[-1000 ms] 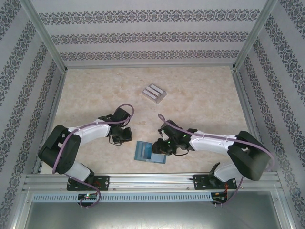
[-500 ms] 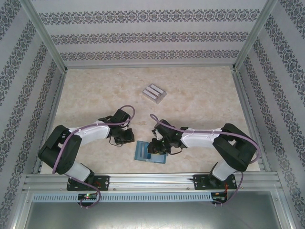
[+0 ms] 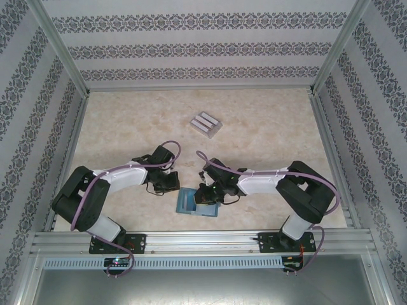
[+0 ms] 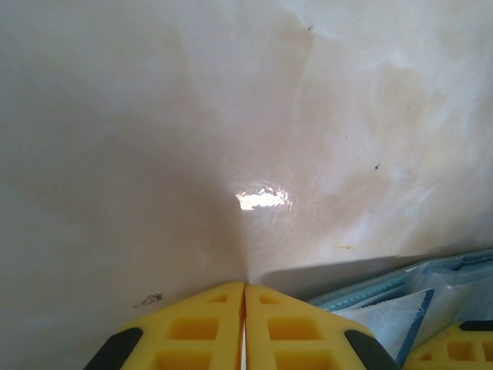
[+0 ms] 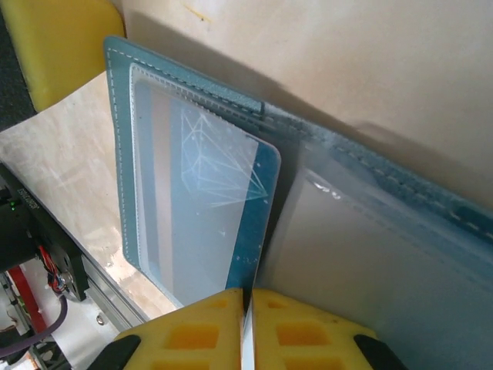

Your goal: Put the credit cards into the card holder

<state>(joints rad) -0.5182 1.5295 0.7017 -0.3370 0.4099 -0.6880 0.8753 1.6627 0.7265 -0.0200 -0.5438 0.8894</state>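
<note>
The wallet [image 3: 186, 202] lay open by the middle of the table's [image 3: 273, 133] near edge, its clear inner pocket facing up. The right claw [image 5: 248, 297] sat low over it, its yellow fingers closing at the edge of a blue-striped card [image 5: 245, 339], right at the pocket's rim. The left claw [image 4: 244, 308] rested just beside the wallet's left edge, fingers pressed together on nothing. The other cards [image 3: 205, 124] lay in a neat row, well apart toward the table's middle.
</note>
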